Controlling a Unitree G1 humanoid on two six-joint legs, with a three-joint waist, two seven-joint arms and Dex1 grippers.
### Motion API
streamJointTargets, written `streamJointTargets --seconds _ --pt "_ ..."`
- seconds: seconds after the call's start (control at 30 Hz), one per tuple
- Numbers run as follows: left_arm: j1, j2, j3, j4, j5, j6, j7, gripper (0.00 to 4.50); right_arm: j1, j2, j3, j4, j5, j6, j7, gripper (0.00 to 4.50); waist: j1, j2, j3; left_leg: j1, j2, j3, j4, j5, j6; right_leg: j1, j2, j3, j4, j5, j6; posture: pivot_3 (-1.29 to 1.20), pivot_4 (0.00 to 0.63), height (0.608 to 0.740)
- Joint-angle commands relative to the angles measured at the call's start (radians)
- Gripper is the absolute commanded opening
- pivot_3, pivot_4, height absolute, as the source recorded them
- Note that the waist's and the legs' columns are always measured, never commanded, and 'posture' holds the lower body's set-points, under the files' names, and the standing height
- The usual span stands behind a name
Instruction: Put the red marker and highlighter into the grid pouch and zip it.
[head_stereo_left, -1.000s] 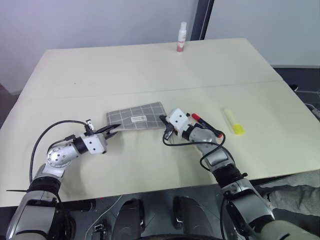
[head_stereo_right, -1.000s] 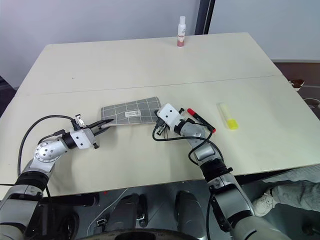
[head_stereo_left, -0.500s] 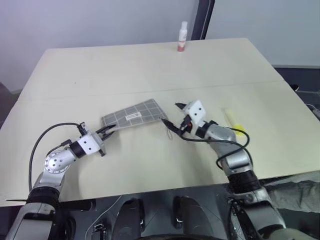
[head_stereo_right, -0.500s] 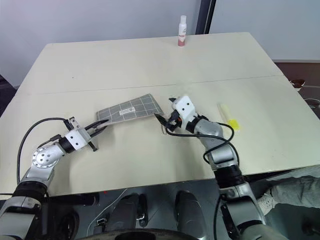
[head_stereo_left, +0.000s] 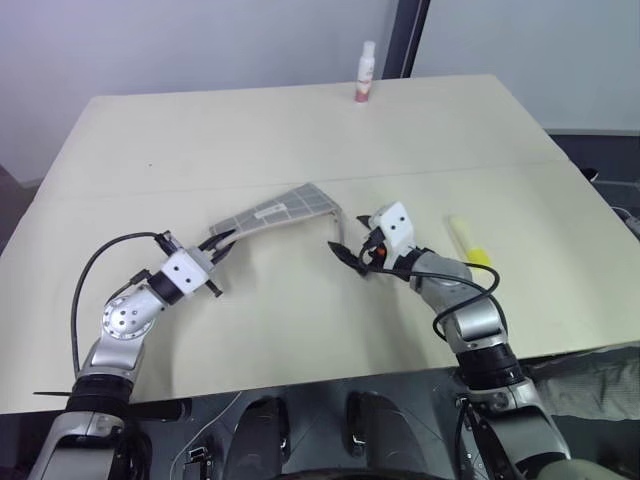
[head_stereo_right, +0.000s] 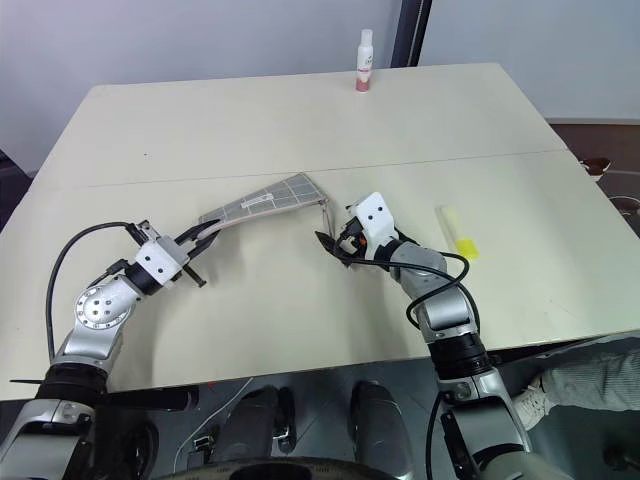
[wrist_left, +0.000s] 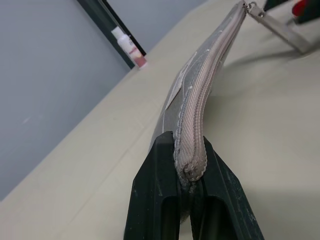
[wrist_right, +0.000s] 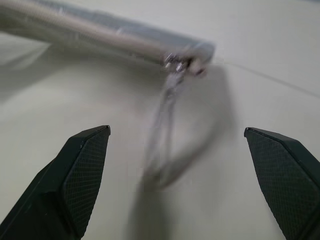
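The grid pouch hangs above the table, turned on edge, its zipper running along the near edge and looking closed. My left gripper is shut on the pouch's left end. The zipper pull cord dangles loose from the pouch's right end. My right gripper stands open just right of that end, with the cord between its spread fingers and touching neither. The highlighter lies on the table to the right of my right hand. The red marker is hidden behind my right hand.
A white-and-pink bottle stands at the table's far edge. The table has a seam across its middle. Its right edge is well away from the highlighter.
My right gripper has opened, let go of the pouch's right end and drawn back to the right. My left gripper has risen and rolled, lifting the pouch off the table and tipping it on edge.
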Motion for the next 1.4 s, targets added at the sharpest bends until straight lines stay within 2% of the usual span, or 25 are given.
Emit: streamJointTargets --seconds 0.03,0.27,0.4,0.43,0.47,0.5,0.7,0.87,1.03,1.2,1.4 --pt "-0.001 0.0 0.028 -0.036 0.003 0.001 0.023 0.0 -0.013 0.032 -0.016 -0.01 0.026 0.029 -0.024 4.46 0.0 0.0 0.0 0.0 0.0 0.0 0.0 0.0 0.0 0.0 0.0 0.0 0.0 0.0 0.0 0.0 0.15 0.74" --pt "0.012 -0.003 0.015 -0.056 0.022 -0.003 0.02 0.0 -0.094 0.144 -0.101 0.029 0.12 0.127 -0.101 4.46 -0.003 0.0 0.0 0.0 0.001 0.0 0.0 0.0 0.0 -0.001 0.001 0.0 0.0 0.0 0.0 0.0 0.15 0.74" --pt "0.004 -0.005 0.014 -0.064 0.032 0.0 0.024 0.0 -0.141 0.17 -0.066 0.109 0.121 0.099 -0.052 4.46 -0.002 0.0 0.0 0.0 0.0 0.0 0.0 0.0 0.0 -0.001 0.0 0.0 0.0 0.0 0.0 0.0 0.15 0.74" --pt "0.002 -0.006 0.015 -0.065 0.033 0.002 0.025 0.0 -0.152 0.174 -0.064 0.135 0.115 0.092 -0.053 3.96 -0.003 0.0 0.0 0.0 0.0 0.0 0.0 0.0 0.0 -0.001 0.0 0.0 0.0 0.0 0.0 0.0 0.15 0.74" --pt "0.001 -0.006 0.016 -0.066 0.035 0.003 0.027 0.0 -0.163 0.18 -0.066 0.157 0.115 0.087 -0.054 3.74 -0.003 0.0 0.0 0.0 0.0 0.0 0.0 0.0 0.0 -0.001 0.0 0.0 0.0 0.0 0.0 0.0 0.15 0.74" --pt "0.001 -0.006 0.017 -0.066 0.037 0.004 0.028 0.0 -0.171 0.183 -0.066 0.17 0.115 0.085 -0.051 3.29 -0.003 0.0 0.0 0.0 0.0 0.0 0.0 0.0 0.0 -0.001 0.0 0.0 0.0 0.0 0.0 0.0 0.15 0.74" --pt "0.006 -0.003 0.021 -0.078 0.038 0.012 0.028 0.0 -0.173 0.175 -0.058 0.173 0.109 0.065 -0.04 0.18 -0.003 0.0 0.0 -0.001 0.0 0.0 0.0 0.0 0.0 -0.001 0.0 0.0 0.0 0.0 0.0 0.0 0.15 0.74" --pt "0.018 0.001 0.016 -0.081 0.06 0.01 0.033 0.0 -0.158 0.127 -0.023 0.115 0.074 0.066 -0.023 0.08 -0.003 0.0 0.0 -0.001 0.0 0.0 0.0 0.0 0.0 -0.001 0.0 0.0 0.0 0.0 0.0 0.0 0.15 0.74" --pt "0.002 -0.022 -0.003 -0.074 0.086 0.029 0.043 0.0 -0.21 0.05 0.169 0.094 -0.091 -0.021 0.045 0.08 -0.006 0.0 0.0 -0.001 0.0 0.0 -0.001 0.0 0.0 -0.002 0.0 0.0 0.0 0.0 0.0 0.0 0.15 0.74" --pt "-0.024 -0.052 -0.034 -0.066 0.143 0.033 0.07 0.0 -0.303 0.084 0.277 0.178 -0.17 -0.076 0.103 0.08 -0.006 0.0 0.0 -0.001 0.0 0.001 -0.001 0.0 0.0 -0.004 0.002 0.0 0.001 0.0 0.0 0.0 0.15 0.74" --pt "-0.024 -0.064 -0.057 -0.069 0.194 0.033 0.089 0.0 -0.359 0.134 0.302 0.244 -0.181 -0.116 0.15 0.08 -0.002 0.0 0.001 -0.002 0.0 0.001 -0.001 0.0 0.0 -0.004 0.001 0.0 0.001 0.0 0.0 0.0 0.15 0.74"
